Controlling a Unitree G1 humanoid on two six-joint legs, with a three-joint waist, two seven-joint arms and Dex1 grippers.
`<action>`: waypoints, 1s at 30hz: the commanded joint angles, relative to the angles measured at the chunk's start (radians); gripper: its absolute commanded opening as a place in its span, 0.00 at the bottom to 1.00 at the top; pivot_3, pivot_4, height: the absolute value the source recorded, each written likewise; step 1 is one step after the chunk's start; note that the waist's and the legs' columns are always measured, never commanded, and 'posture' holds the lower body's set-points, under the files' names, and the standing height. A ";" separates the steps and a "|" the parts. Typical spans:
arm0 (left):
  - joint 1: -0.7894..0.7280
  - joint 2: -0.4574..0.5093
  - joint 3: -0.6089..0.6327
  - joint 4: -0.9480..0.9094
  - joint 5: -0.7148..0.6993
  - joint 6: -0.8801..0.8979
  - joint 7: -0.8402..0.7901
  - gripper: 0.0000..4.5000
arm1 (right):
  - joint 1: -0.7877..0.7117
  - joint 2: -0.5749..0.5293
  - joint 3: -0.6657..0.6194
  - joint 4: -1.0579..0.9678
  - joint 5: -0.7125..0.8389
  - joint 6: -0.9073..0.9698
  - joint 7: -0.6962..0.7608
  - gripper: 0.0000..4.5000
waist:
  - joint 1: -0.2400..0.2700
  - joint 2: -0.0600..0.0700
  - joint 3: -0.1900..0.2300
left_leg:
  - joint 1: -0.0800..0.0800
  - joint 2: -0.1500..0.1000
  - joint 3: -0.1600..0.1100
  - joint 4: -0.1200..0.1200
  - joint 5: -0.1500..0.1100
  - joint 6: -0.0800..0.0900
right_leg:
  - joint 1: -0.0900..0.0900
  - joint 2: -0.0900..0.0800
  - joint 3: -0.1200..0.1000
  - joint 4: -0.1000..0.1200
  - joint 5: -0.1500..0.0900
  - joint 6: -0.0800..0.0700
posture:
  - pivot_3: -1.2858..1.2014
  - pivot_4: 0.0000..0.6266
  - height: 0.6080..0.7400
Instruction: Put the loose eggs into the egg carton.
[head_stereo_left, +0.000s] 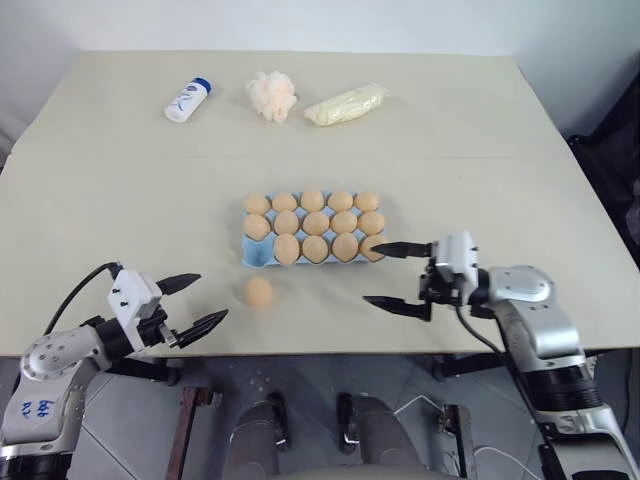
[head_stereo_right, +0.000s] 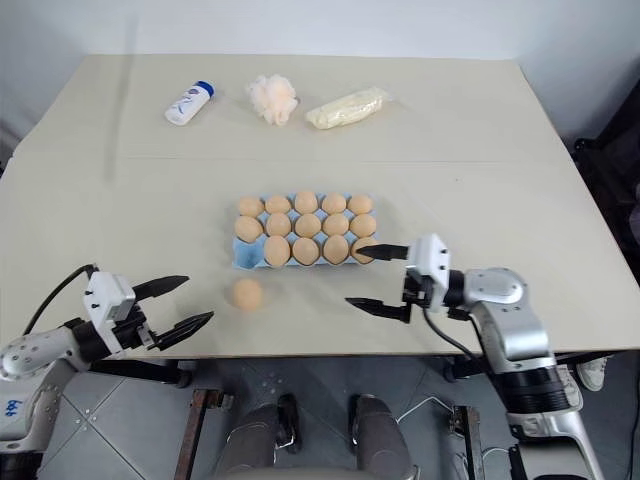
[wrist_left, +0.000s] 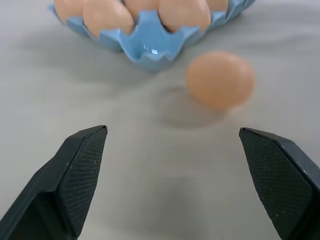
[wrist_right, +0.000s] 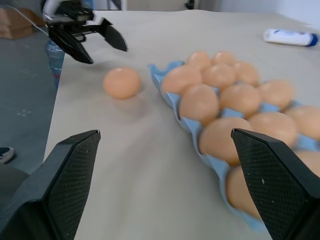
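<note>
Beige surface (head_stereo_left: 120, 200) carries the blue egg carton (head_stereo_left: 256, 256), one corner cup empty; one loose egg (head_stereo_left: 259, 291) lies just beside it. Both the left hand (head_stereo_left: 196, 303) and right hand (head_stereo_left: 392, 275) are released, holding nothing. Bottle (head_stereo_left: 187, 101) label is unreadable.

- The left gripper (head_stereo_left: 195, 303) is at the near left edge of the table, and its two black fingers stand wide apart with nothing between them.
- The left arm comes in from the lower left corner, and its gripper points forward and to the right, a little downward.
- The right gripper (head_stereo_left: 392, 275) is at the near right side, its fingers spread wide and empty.
- The right forearm is bent inward, so this gripper points level toward the left.
</note>
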 joint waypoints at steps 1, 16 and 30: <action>0.038 0.021 0.075 0.003 0.000 -0.071 -0.030 1.00 | 0.031 -0.028 -0.039 -0.013 0.047 -0.041 0.056 0.98 | -0.002 0.000 0.000 | 0.000 0.000 -0.001 0.000 0.000 0.000 | 0.000 0.000 0.000 0.000 0.000 -0.001 | 0.52 0.24 1.00; -0.053 -0.170 -0.152 -0.120 0.039 -0.053 0.134 1.00 | 0.050 -0.014 -0.032 0.034 0.019 -0.133 0.041 0.98 | 0.007 0.000 0.000 | -0.001 -0.002 -0.001 0.002 0.000 0.000 | 0.002 -0.002 0.000 -0.001 0.002 0.002 | 0.52 0.24 1.00; -0.121 -0.332 -0.349 -0.065 0.227 -0.026 0.368 0.91 | 0.082 -0.007 -0.005 -0.048 0.025 -0.090 -0.011 1.00 | 0.016 0.000 -0.001 | -0.001 -0.002 -0.003 0.010 -0.001 0.002 | 0.004 -0.001 0.000 0.000 0.002 0.001 | 0.52 0.24 1.00</action>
